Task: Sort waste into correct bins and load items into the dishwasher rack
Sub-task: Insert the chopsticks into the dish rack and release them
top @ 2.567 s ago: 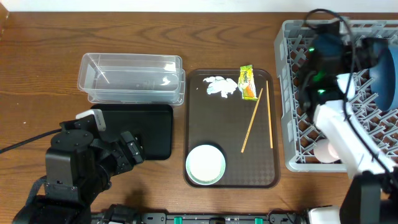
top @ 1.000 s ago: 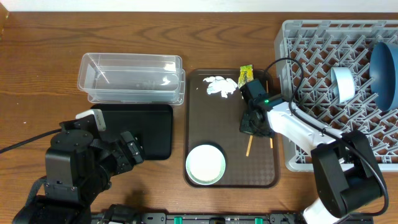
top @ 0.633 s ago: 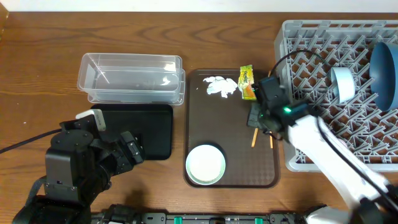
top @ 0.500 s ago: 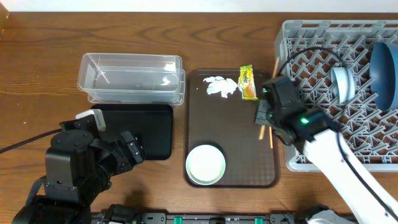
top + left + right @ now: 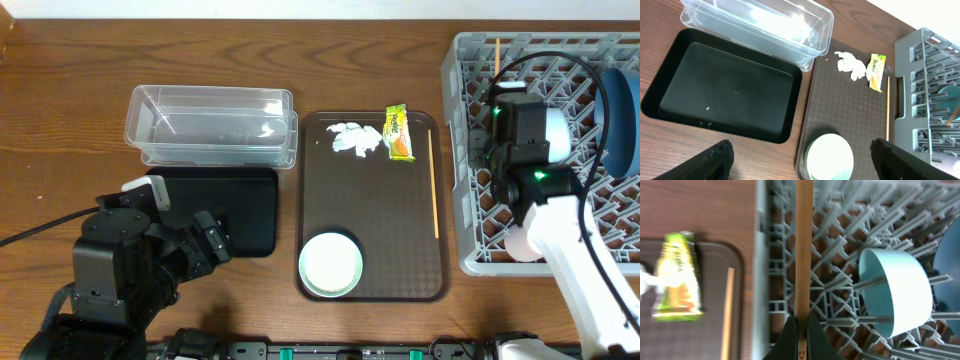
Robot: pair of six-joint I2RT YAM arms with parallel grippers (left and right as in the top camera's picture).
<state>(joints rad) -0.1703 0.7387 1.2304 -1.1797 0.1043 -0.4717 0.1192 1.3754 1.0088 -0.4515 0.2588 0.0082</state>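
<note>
The right jaws clamp a chopstick [image 5: 804,245] over the dishwasher rack [image 5: 455,130] (left jaws stand wide apart).

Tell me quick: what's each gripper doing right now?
Left gripper: open, holding nothing.
Right gripper: closed on a wooden chopstick above the dishwasher rack.

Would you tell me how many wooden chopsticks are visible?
2: the loose chopstick lies on the brown tray; the held chopstick is in the right gripper over the grey rack.
</note>
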